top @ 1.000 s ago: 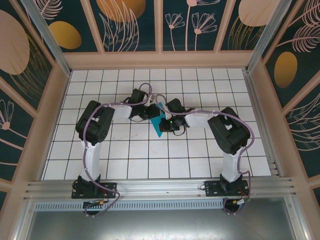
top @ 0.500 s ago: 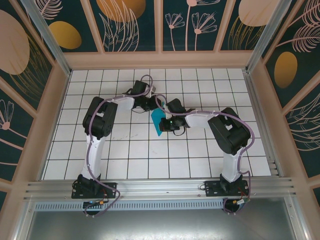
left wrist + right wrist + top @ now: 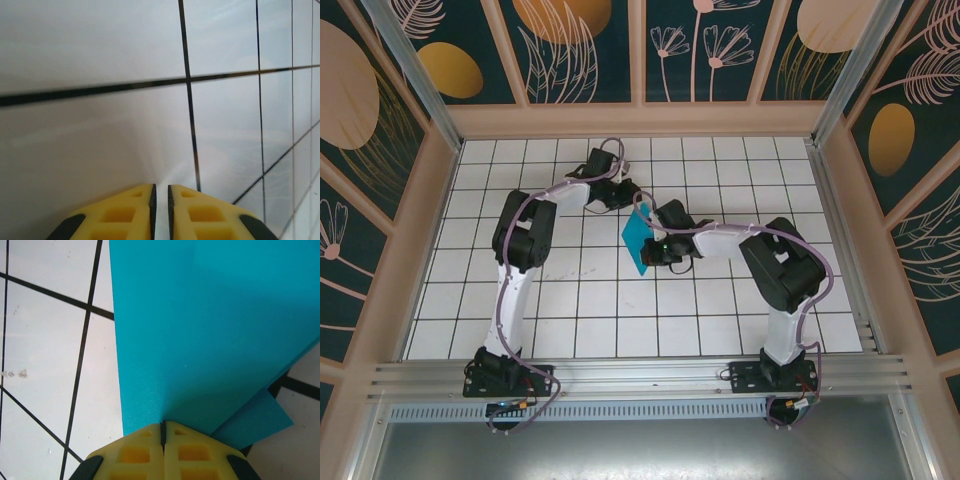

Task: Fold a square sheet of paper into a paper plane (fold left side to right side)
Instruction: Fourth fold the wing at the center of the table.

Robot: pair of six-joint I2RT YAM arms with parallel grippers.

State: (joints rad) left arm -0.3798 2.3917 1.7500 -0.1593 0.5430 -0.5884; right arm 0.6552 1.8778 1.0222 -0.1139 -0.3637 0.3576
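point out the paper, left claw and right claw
square sheet of paper (image 3: 210, 330), right wrist view, middle of its top layer
left claw (image 3: 160, 189), left wrist view, between its yellow fingertips
right claw (image 3: 163, 426), right wrist view, between its fingertips

So the table (image 3: 570, 300) under me is white square tiles with dark grout lines, a few tiny specks (image 3: 15, 374) on one. The folded cyan-teal sheet of paper (image 3: 638, 240) is mid-table, can't tell how flat.

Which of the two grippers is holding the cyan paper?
The right gripper: its tips are pinched shut on an edge of the cyan paper, whereas the left gripper is slightly open and empty above white tiles.
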